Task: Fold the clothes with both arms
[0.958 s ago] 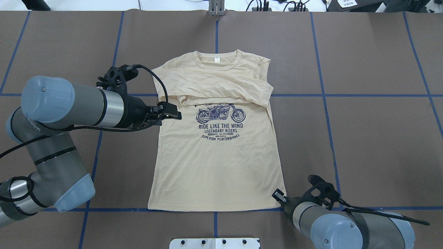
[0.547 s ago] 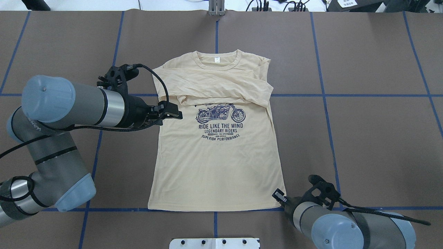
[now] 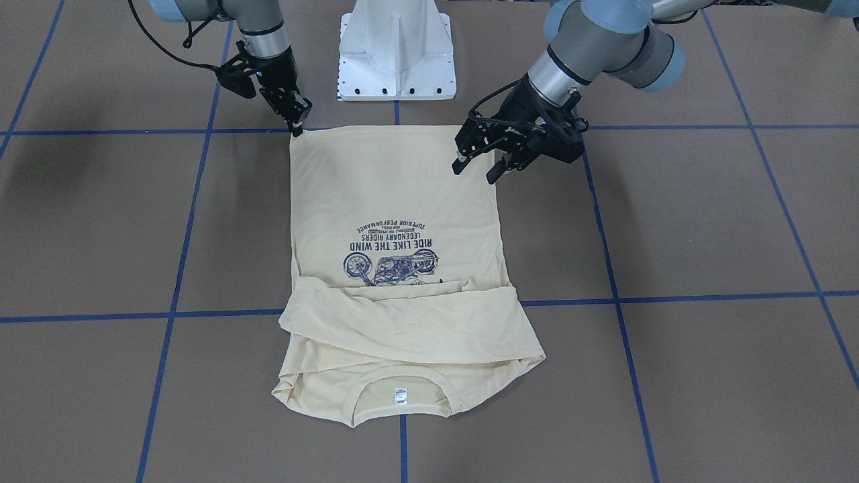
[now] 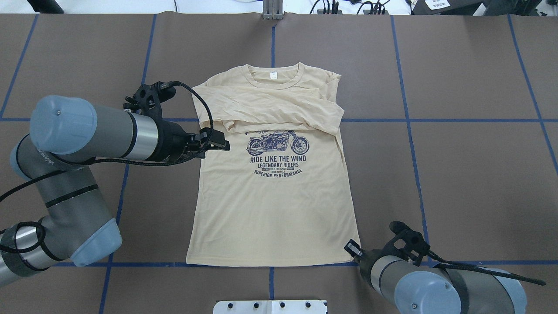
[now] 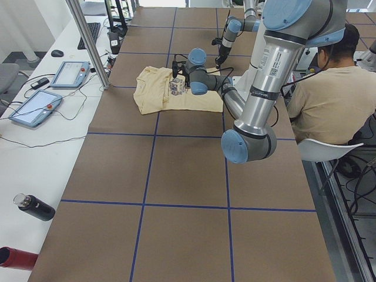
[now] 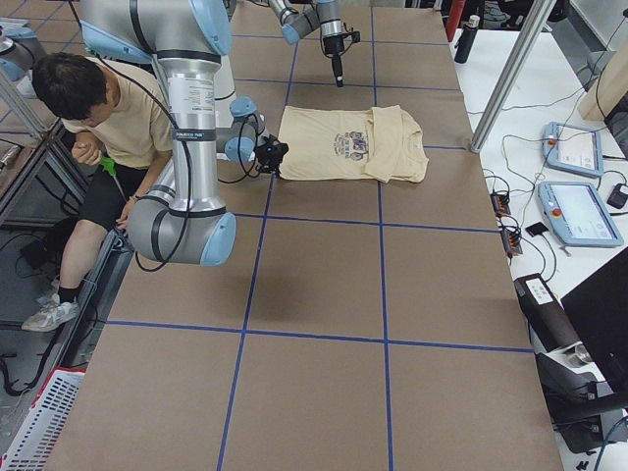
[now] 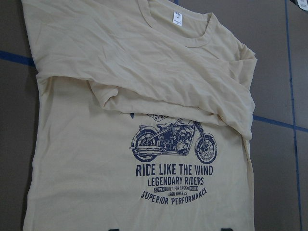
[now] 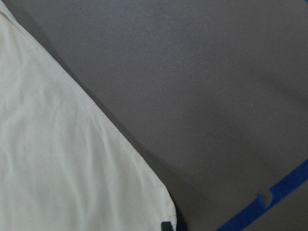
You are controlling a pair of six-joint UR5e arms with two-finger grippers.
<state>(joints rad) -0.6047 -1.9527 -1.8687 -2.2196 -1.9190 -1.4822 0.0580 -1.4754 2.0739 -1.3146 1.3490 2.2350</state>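
Shirt first: pale cream-yellow long-sleeved T-shirt (image 4: 270, 209) lay flat, chest up, on the brown paper-covered table (image 4: 457, 183) w/ its blue tape grid lines (image 4: 409, 120). Both sleeves (image 4: 270, 109) were folded across the chest in a rumpled band that hid the top of the navy motorcycle print (image 4: 277, 150). Small white neck label (image 4: 273, 75) showed inside the collar, at the end farthest from the robot.

Black two-finger left gripper (image 3: 473, 173) hung on its silver-grey left arm (image 4: 96, 131) w/ jaws plainly spread and nothing btwn them. It was raised off the cloth, over the shirt's side edge on that arm's side. Print lay ahead of the jaws, sleeve band beyond that, collar farthest out.

Black right gripper (image 3: 296, 129), on the right arm (image 4: 427, 288), pointed down right at the hem corner on its own side, the end nearest the robot. Rest of the shirt spread away from those jaws, toward the left gripper and the collar. Those jaws were nearly shut, closing on the cloth; the wrist cam gave only a sliver of dark finger just at the corner.

White pedestal base (image 3: 397, 50) stood behind both sets of jaws, btwn the arms. Seated person in a beige top (image 5: 329, 88) was behind the robot.
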